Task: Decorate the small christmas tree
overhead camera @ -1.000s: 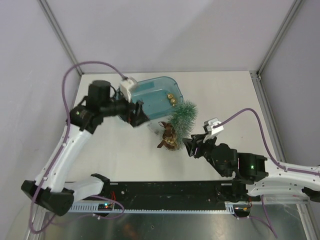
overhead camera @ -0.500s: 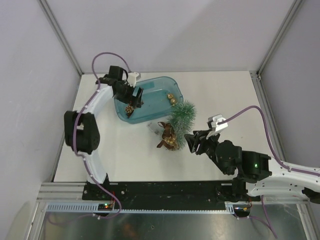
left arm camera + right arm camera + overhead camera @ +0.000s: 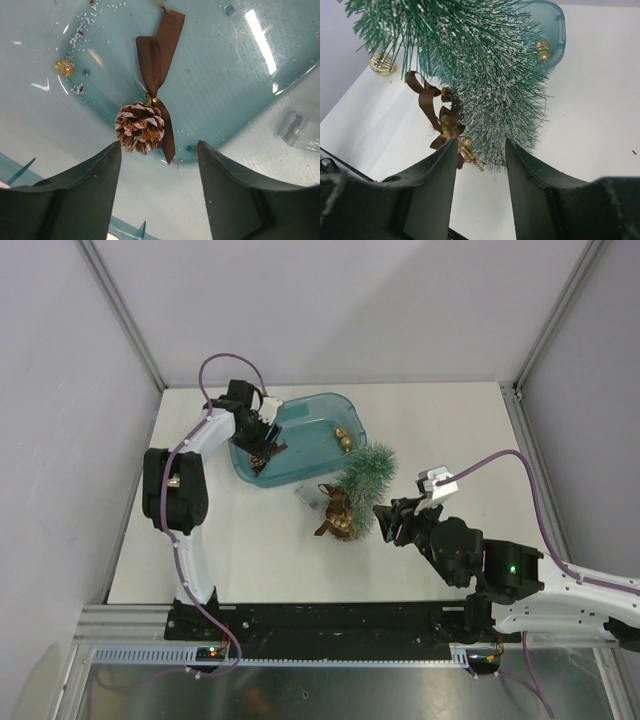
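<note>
Left wrist, left claw (image 3: 159, 147) inside tub (image 3: 225, 75) (pine cone (image 3: 140, 127) below)

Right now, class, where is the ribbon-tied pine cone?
In the left wrist view the pine cone lies on the floor of the blue tub, just ahead of the left gripper, at the tub's left end overhead.

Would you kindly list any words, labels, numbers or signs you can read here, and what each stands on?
None can be read. The blue tub, the small christmas tree and the pine cone bear no print; the small lit board on the front rail is too blurred to tell.
</note>
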